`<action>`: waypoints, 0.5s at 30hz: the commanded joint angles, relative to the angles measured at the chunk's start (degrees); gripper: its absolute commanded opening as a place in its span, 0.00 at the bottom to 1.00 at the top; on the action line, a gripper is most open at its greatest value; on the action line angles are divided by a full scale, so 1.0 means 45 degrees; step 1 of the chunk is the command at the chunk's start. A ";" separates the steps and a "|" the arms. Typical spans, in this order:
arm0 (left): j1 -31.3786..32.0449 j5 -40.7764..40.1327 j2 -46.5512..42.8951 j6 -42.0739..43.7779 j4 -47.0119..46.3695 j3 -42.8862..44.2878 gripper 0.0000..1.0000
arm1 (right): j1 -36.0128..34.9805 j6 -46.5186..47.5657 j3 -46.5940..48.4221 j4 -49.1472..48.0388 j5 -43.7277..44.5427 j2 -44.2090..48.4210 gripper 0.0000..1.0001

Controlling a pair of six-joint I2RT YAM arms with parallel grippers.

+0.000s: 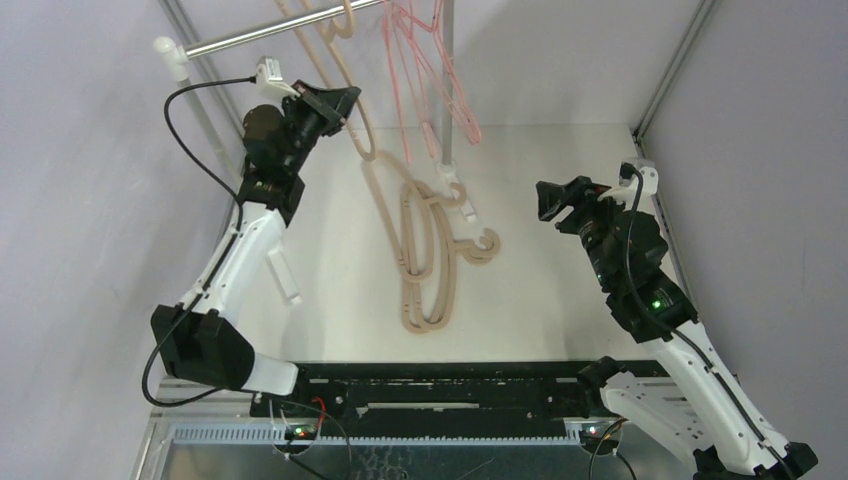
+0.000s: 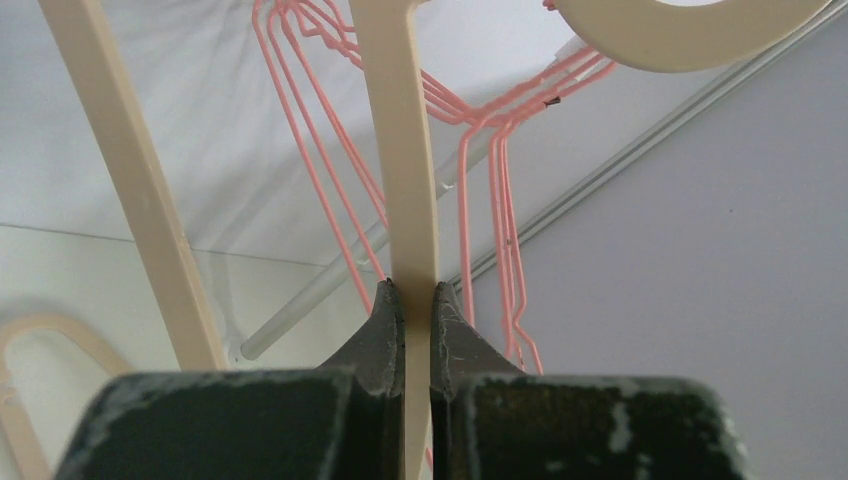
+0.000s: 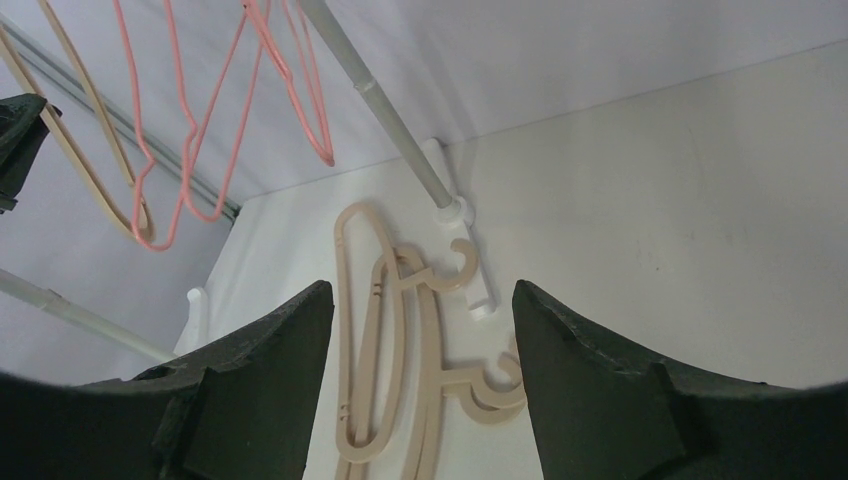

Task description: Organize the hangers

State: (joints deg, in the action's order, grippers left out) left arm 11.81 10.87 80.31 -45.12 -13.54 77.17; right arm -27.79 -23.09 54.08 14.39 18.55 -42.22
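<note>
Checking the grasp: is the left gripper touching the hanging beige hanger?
Touching. The left wrist view shows the left gripper with both fingertips pressed against the beige hanger bar, no gap on either side.

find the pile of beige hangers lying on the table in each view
Top external: the pile of beige hangers sits at centre.
Left wrist: only a loop, lower left edge.
Right wrist: lower centre.
Shared landmark: the pink wire hangers, hanging above it in all three.
</note>
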 commanded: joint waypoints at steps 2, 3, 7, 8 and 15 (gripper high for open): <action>-0.0094 -0.0277 0.0464 -0.0769 0.0258 0.1060 0.00 | 0.0110 0.0100 0.0287 -0.0172 0.0209 0.0079 0.74; -0.0097 -0.0267 0.0626 -0.0863 0.0397 0.1200 0.00 | 0.0115 0.0118 0.0291 -0.0130 0.0231 0.0101 0.74; -0.0102 -0.0055 0.1266 -0.1164 0.0666 0.1703 0.00 | 0.0122 0.0144 0.0296 0.0058 0.0352 0.0233 0.74; -0.0098 0.0047 0.1436 -0.1196 0.0765 0.1842 0.00 | 0.0141 0.0150 0.0287 0.0138 0.0395 0.0255 0.74; 0.0136 0.0483 0.2749 -0.0850 0.2091 0.3327 0.05 | 0.0252 0.0170 0.0172 0.0164 0.0470 0.0380 0.74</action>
State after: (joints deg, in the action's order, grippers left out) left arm 11.86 11.60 90.72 -49.56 -6.76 87.77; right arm -27.22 -23.07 54.08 15.66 19.90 -41.15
